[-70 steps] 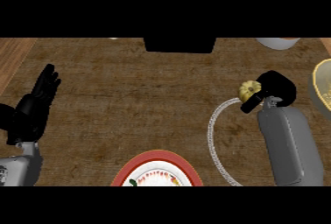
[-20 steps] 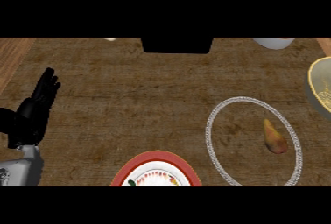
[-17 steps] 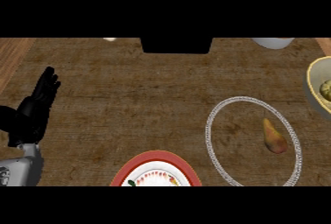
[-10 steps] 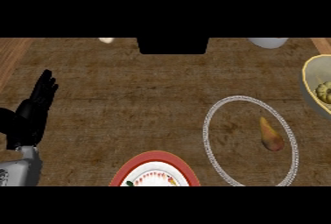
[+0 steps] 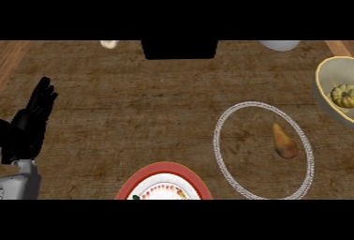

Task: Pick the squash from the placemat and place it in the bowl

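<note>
My left hand [image 5: 31, 123] sits at the left edge of the head view, black fingers straight and pointing up, holding nothing, resting over the brown counter [image 5: 138, 103] with a bit of grey forearm below it. My right hand doesn't show anywhere in the view. Going outward from the left hand: at the bottom edge, a bit right of it, there's a red-rimmed plate [image 5: 163, 168] with a white centre and some pattern on it, cut off by the lower edge. Right of that, the placemat [image 5: 223, 117] is a rounded patch outlined by a pale ring, same brown as the counter inside. One item lies on it, a pear-like orange-brown fruit [image 5: 283, 142], narrow end up, sitting right of the mat's middle, inside the ring and not touching it. Further right, at the right edge, the bowl [image 5: 325, 84] has a yellowish rim and a pale grey inside, partly cut off; it's beside the mat's upper right, apart from the ring. The squash [image 5: 343, 95] is in the bowl, yellow and ribbed, round, against the right edge of the view. Along the top: a black block [image 5: 180, 49] in the middle, a small pale object [image 5: 109, 44] to its left, and a white round object [image 5: 279, 45] to its right, both cropped so I can't tell what they are.
</note>
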`<state>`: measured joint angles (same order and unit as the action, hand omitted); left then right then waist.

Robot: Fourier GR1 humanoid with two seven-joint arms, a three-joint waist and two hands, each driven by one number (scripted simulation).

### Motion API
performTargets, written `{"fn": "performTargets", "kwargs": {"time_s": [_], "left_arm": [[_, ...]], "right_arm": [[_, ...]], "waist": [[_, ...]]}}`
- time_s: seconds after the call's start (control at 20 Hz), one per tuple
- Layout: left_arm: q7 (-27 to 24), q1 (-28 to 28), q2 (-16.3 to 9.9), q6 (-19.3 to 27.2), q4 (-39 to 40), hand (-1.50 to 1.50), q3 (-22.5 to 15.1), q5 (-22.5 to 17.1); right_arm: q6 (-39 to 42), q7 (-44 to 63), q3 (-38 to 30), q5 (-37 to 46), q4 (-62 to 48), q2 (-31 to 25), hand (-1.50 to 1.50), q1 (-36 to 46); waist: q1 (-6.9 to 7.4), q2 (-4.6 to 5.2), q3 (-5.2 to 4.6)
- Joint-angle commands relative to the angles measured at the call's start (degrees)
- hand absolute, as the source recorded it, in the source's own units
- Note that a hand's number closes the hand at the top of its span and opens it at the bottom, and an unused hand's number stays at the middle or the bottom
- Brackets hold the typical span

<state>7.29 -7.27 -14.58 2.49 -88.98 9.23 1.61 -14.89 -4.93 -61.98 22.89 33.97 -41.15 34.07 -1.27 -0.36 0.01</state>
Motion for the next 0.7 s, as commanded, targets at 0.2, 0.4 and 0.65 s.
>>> {"fn": "performTargets", "kwargs": {"time_s": [0.2,0.4,0.65], "left_arm": [[-0.02,1.36,0.89,0.86,-1.25,0.00,-0.78,1.52],[1.94,1.22,0.87,1.02,-2.87,0.00,-0.48,1.20],[0.27,-0.46,-0.59,-1.38,-0.03,0.00,1.75,-0.92]], "right_arm": [[16.32,-0.84,-7.87,-12.32,14.12,2.86,-1.50,-19.00],[25.55,0.42,-11.36,-19.25,22.25,6.71,-1.50,-25.92],[28.78,5.31,-13.32,-25.97,38.22,13.46,-1.50,-31.27]], "waist": [[-0.81,-0.21,-0.12],[-0.50,-0.14,-0.10],[0.24,0.15,-0.11]]}}
